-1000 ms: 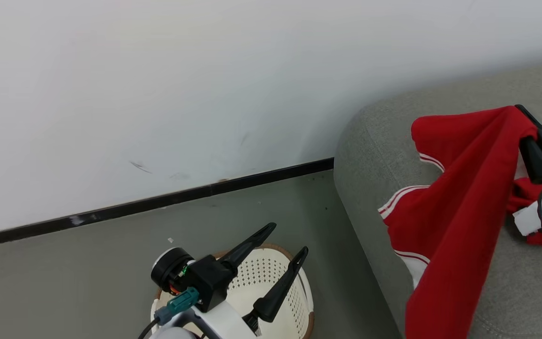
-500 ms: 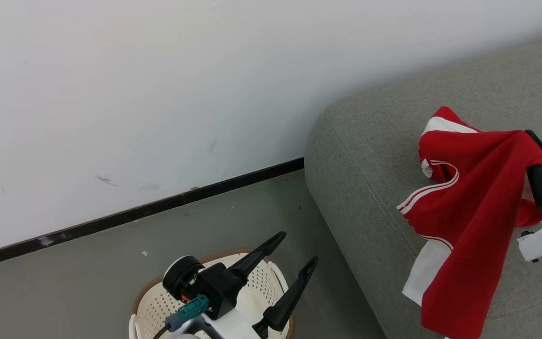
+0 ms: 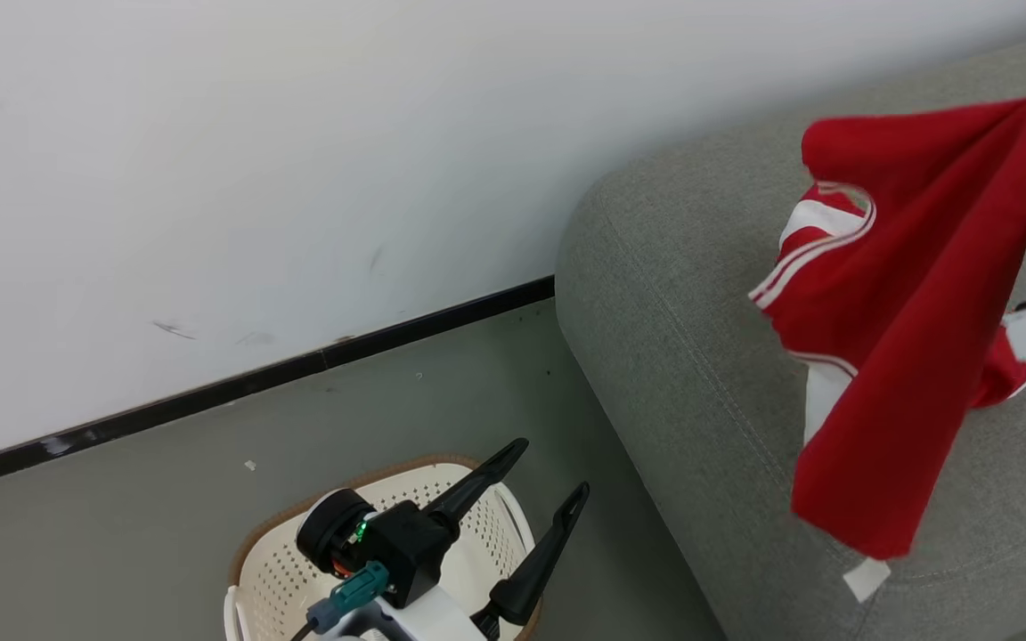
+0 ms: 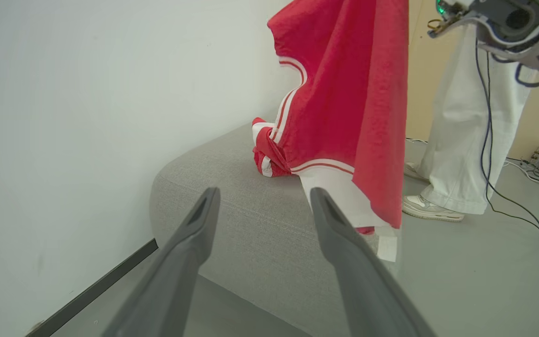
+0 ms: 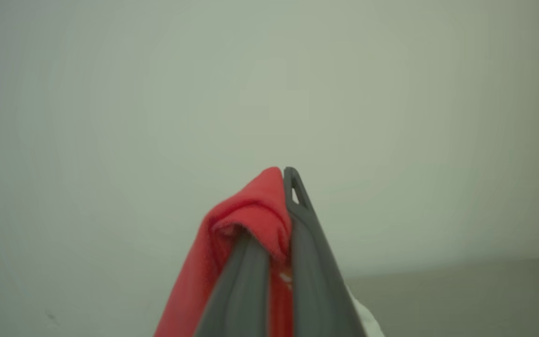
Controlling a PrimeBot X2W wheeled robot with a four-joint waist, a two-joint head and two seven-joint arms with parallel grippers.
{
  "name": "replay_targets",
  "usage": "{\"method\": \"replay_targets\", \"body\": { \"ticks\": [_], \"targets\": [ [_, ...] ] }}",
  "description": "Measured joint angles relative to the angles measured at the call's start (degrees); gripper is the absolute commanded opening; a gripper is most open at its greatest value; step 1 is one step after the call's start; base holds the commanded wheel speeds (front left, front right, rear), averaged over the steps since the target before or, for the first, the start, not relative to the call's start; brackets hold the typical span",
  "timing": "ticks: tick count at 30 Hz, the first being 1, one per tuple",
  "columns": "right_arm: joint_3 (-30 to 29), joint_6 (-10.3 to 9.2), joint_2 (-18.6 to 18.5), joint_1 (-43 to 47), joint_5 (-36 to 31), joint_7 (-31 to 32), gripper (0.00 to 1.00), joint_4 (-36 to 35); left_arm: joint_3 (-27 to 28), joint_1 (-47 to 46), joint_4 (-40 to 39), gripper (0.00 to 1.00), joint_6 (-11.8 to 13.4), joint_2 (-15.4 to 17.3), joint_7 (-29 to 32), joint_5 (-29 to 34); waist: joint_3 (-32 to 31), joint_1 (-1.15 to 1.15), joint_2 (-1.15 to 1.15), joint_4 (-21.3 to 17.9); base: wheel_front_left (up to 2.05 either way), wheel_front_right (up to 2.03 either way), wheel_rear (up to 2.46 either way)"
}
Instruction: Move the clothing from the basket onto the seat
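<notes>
- A white wall (image 3: 299, 133) runs along the back, with a black strip (image 3: 255, 387) where it meets the grey floor (image 3: 121, 534).
- The basket (image 3: 277, 570) stands on the floor at the bottom of the head view. It is cream white with little holes and a brown rim. It is down beside the left end of the seat, not touching it.
- The left fingers (image 3: 552, 465) hang over the basket. They are spread wide apart and there is nothing between them. In the left wrist view, the left fingers (image 4: 265, 193) point at the seat.
- The seat (image 3: 682, 338) is a big grey cushion with round edges and a stitched line near its front.
- The clothing (image 3: 905, 294) is bright red with white stripes. One piece hangs high over the seat, pulled up by its top corner. A small white tag (image 3: 865, 579) dangles under its low end. I cannot tell if that end touches the seat.
- In the left wrist view, another red and white piece (image 4: 265, 157) lies bunched up on the seat, behind the hanging one.
- The right fingers (image 5: 284, 187) are squeezed tight together on the top of the hanging clothing, and red cloth folds over one of them.
- Past the seat in the left wrist view, a person in white trousers (image 4: 466, 117) and pale shoes (image 4: 431, 209) stands on the floor. Dark cables (image 4: 522, 215) lie close by.
</notes>
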Motion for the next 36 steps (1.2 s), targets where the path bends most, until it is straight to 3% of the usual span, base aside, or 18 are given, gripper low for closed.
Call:
{"method": "replay_targets", "body": {
  "ticks": [6, 11, 19, 27, 36],
  "targets": [
    [-6.7, 0.0, -1.7, -11.6, 3.8, 4.3, 0.0, 3.4, 0.6, 0.0, -1.3, 1.0, 0.6, 0.4, 0.3, 0.1, 1.8, 0.0, 0.0, 0.5, 0.0, 0.0, 0.0],
    [-13.0, 0.0, -6.8, -19.9, 2.9, 8.2, 0.0, 8.0, 1.3, -0.1, -2.9, 1.0, 1.2, 1.1, 0.6, 1.3, 3.5, 0.0, 0.0, 0.9, 0.0, 0.0, 0.0],
    [-16.0, 0.0, -12.0, -27.9, -1.0, 11.8, 0.0, 14.6, 1.8, -1.7, -5.3, 1.0, 2.0, 1.7, 1.8, 2.6, 7.0, 0.0, 0.0, 1.7, 0.0, 0.0, 0.0],
    [-16.3, -0.01, -11.1, -28.1, -3.7, 11.6, 0.0, 20.4, 1.9, -3.9, -7.5, 1.0, 2.3, 2.2, 3.4, 3.6, 10.6, 0.0, 0.0, 2.9, 0.0, 0.0, 0.0],
    [-15.1, 0.0, -6.2, -27.2, -5.2, 8.7, 0.0, 27.8, 1.9, -6.0, -9.4, 1.0, 2.7, 2.7, 5.5, 4.6, 15.2, 0.0, 0.0, 5.0, 0.0, 0.0, 0.0]
  ]
}}
